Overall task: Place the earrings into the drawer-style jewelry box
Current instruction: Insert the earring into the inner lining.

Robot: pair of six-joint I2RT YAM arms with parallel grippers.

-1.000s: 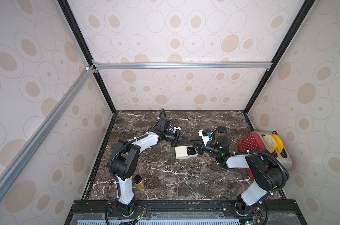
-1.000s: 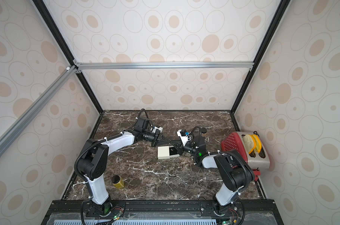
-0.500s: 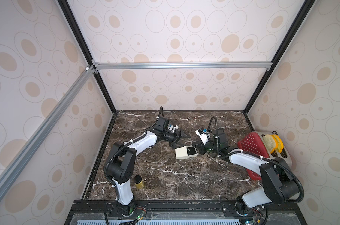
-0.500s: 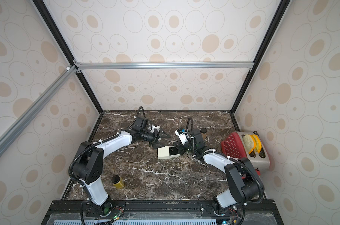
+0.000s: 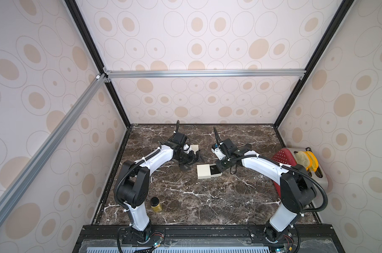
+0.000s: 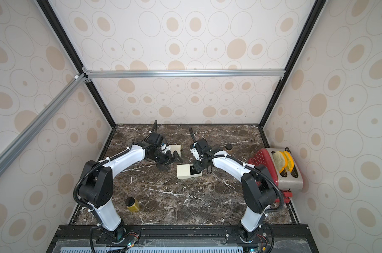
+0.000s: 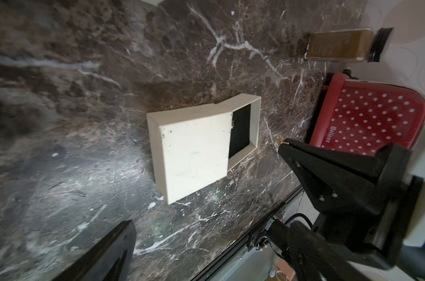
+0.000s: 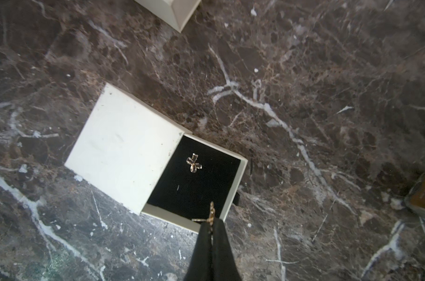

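So: right pincer (image 8: pixel 210 226) clamped on one earring (image 8: pixel 211 213) over the drawer (image 8: pixel 237 175) rim; second earring (image 8: pixel 194 163) lies inside on the black lining. Box (image 8: pixel 124 146) sits mid worktop (image 5: pixel 207 197). Left pincer (image 5: pixel 191 163) spread wide, just beside it.

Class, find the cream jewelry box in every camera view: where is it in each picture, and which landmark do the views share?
In a top view: jewelry box just below picture centre.
In a top view: jewelry box just below picture centre too.
Left wrist: jewelry box in the middle, drawer opening toward the red toaster.
Right wrist: jewelry box near the middle, one earring in its drawer.
Shared landmark: the brown jar, beyond the drawer's open end.
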